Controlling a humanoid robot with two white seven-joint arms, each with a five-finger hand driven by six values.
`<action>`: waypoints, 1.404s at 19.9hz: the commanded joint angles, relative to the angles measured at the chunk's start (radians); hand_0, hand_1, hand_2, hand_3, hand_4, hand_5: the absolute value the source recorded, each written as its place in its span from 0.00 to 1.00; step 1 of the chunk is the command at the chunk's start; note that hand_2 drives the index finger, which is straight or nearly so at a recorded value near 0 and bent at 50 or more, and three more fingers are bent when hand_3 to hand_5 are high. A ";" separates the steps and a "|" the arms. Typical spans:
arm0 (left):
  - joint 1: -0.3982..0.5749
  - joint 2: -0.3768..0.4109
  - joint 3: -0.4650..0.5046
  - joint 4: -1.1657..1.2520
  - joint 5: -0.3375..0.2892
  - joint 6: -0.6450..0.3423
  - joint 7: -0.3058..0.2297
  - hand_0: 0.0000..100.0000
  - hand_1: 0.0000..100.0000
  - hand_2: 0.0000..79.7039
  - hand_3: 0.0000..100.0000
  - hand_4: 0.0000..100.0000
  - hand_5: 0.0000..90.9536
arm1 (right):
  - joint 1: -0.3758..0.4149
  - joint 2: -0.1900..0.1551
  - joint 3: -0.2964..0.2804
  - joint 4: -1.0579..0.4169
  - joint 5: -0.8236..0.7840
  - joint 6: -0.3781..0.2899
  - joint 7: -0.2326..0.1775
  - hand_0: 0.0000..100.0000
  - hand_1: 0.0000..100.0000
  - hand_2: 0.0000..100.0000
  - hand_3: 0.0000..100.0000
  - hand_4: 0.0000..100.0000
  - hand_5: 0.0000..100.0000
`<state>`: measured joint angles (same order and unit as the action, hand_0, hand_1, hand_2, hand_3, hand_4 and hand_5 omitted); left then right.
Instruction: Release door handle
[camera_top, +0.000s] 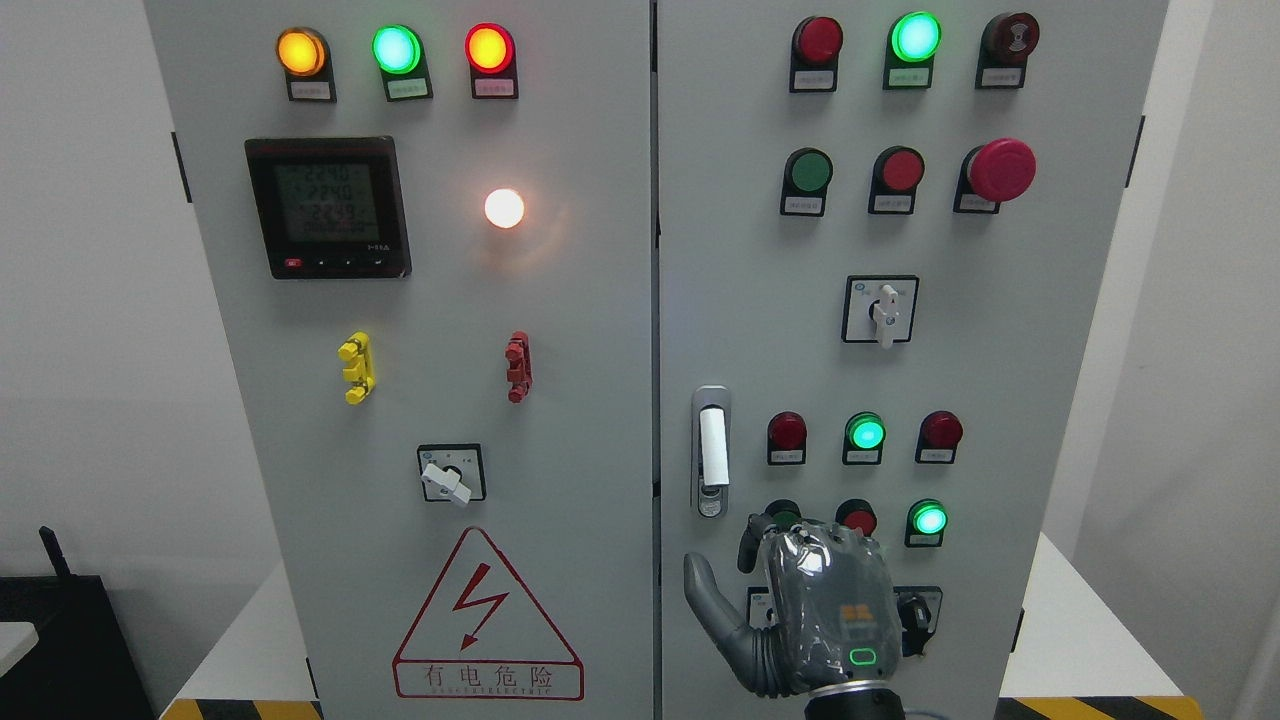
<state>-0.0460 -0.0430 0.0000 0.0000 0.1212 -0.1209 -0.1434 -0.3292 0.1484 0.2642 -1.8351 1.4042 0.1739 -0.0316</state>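
Now the right hand (820, 610) hangs below the door handle (711, 450), fingers loose, gripping nothing | handle upright on right door, apart from hand | risk: rising knuckles could bump nearby push buttons (858, 517)

The right hand (815, 610) is glossy dark grey, with jointed fingers, orange markings and a green glowing ring.
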 joint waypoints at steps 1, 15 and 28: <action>0.000 0.000 0.011 0.017 0.000 0.000 0.001 0.12 0.39 0.00 0.00 0.00 0.00 | -0.031 0.000 -0.008 0.016 0.024 0.016 0.010 0.32 0.00 0.98 1.00 0.90 0.89; 0.000 0.000 0.011 0.017 0.000 0.000 0.001 0.12 0.39 0.00 0.00 0.00 0.00 | -0.120 0.002 -0.007 0.091 0.035 0.041 0.042 0.32 0.00 0.99 1.00 0.90 0.90; 0.000 0.000 0.011 0.017 0.000 0.000 0.001 0.12 0.39 0.00 0.00 0.00 0.00 | -0.151 0.002 -0.008 0.117 0.035 0.041 0.045 0.32 0.02 0.98 1.00 0.90 0.90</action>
<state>-0.0457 -0.0430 0.0000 0.0000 0.1212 -0.1214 -0.1434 -0.4676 0.1500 0.2575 -1.7458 1.4385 0.2142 0.0128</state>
